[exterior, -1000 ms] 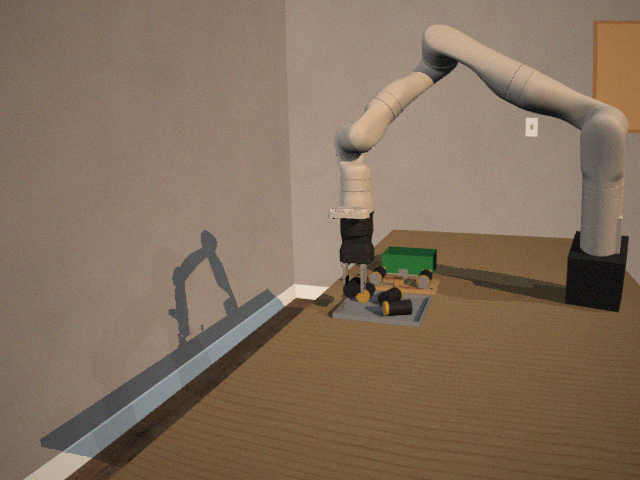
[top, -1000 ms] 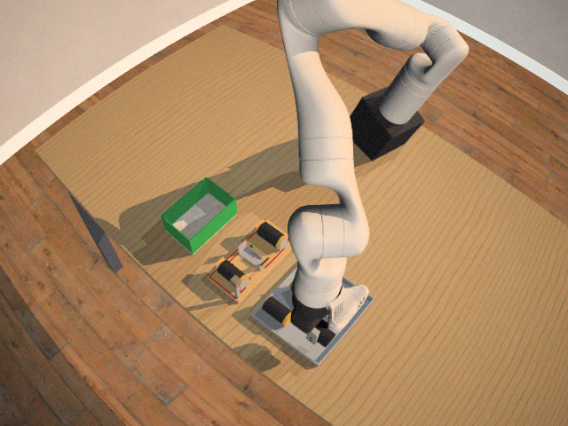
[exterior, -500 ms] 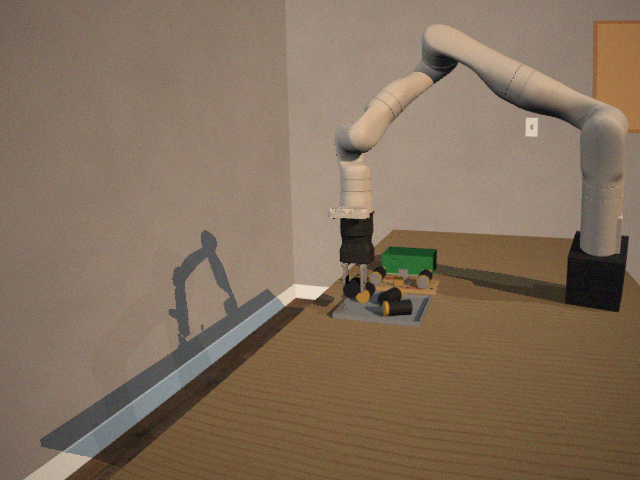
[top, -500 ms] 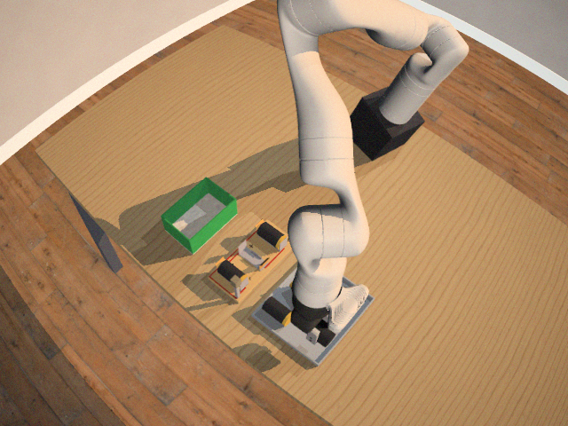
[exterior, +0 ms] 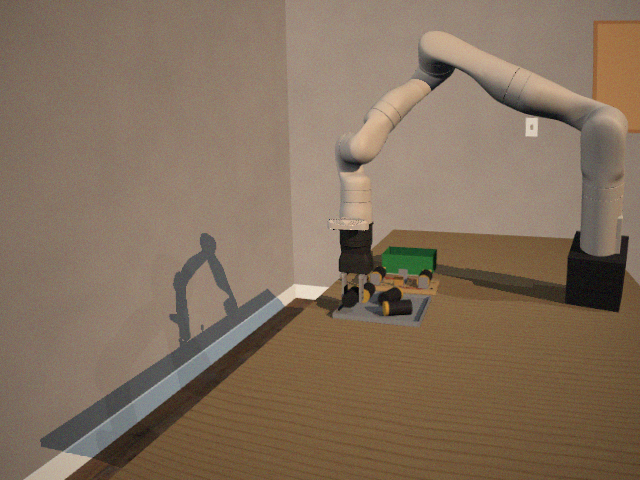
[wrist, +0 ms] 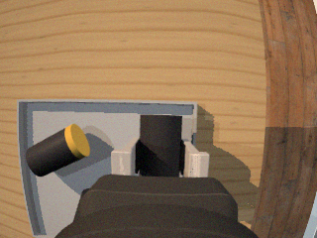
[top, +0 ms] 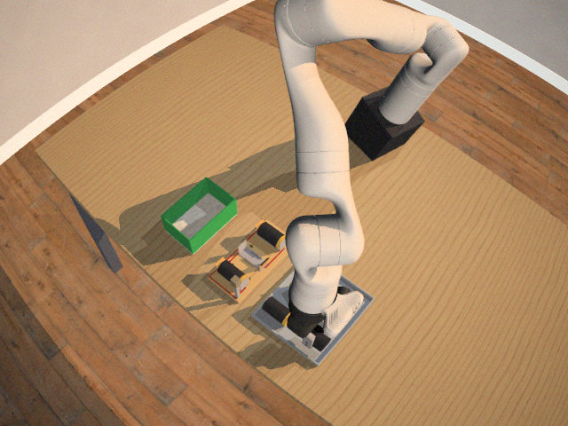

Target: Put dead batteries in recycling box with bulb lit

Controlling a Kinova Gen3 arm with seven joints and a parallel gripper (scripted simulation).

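Two-finger gripper [top: 316, 331] [exterior: 353, 298] [wrist: 159, 150]: partway open, looks snug on a black cylindrical battery [top: 322, 341] [exterior: 349, 297] [wrist: 160, 144] | battery's at the grey rectangular tray [top: 346, 326] [exterior: 379, 321] [wrist: 109, 106] | set-down stage imo, lower into the tray, release next | green open-topped box [top: 213, 229] [exterior: 408, 260] sits beyond, can't tell if this one's dead

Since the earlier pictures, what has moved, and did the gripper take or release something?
The gripper has moved down; its fingers now stand on both sides of a black battery in the tray. I cannot tell if it grips it. Nothing was visibly released. The green box and tray stayed.
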